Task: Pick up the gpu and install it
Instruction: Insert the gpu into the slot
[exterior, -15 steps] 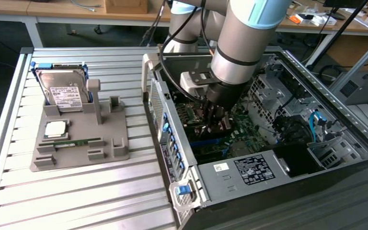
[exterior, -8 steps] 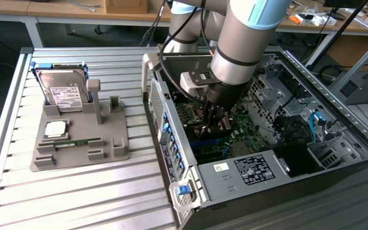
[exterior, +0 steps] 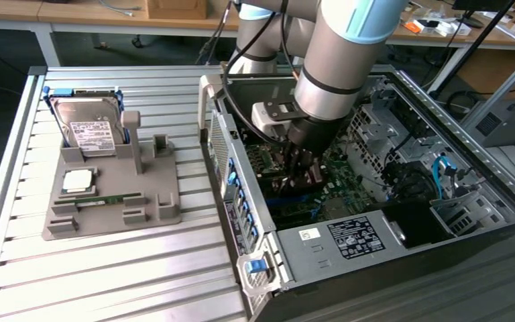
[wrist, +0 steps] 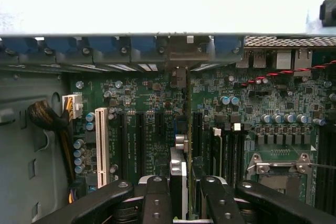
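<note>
The pick-up was done: the robot's black two-fingered hand (wrist: 181, 192) was clamped on the thin green gpu card (wrist: 179, 179), held edge-on inside the open black and silver computer case (exterior: 302, 268). The card hung over the green motherboard (wrist: 152, 129), in line with the long black slots, its bracket end toward the case's rear wall. Seating looked unfinished; I couldn't tell whether it touched a slot.

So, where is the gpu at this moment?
The gpu stands on edge between the gripper's fingers, inside the open computer case, above the motherboard's expansion slots. In the exterior view this is at centre, under the arm.
</note>
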### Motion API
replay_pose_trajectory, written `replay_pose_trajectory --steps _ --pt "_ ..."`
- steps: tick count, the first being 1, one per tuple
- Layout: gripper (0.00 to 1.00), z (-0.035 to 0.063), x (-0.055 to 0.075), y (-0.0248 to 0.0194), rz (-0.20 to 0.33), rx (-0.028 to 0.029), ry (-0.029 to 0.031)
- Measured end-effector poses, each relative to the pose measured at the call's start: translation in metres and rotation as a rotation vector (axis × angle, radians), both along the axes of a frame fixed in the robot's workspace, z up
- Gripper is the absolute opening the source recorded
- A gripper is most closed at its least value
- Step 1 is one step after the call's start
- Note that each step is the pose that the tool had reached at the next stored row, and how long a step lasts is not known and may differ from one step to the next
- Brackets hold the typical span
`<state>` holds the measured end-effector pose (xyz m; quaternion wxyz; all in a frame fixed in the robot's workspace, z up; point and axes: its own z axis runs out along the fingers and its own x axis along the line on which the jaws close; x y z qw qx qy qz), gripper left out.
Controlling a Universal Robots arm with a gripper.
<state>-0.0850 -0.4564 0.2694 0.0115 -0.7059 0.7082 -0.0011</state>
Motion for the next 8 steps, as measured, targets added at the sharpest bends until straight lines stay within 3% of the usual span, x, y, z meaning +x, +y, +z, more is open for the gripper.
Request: replay_pose_trajectory --steps 8 --pt "0.27 -0.0021 0.0 -0.0024 -0.016 -0.0021 0.0001"
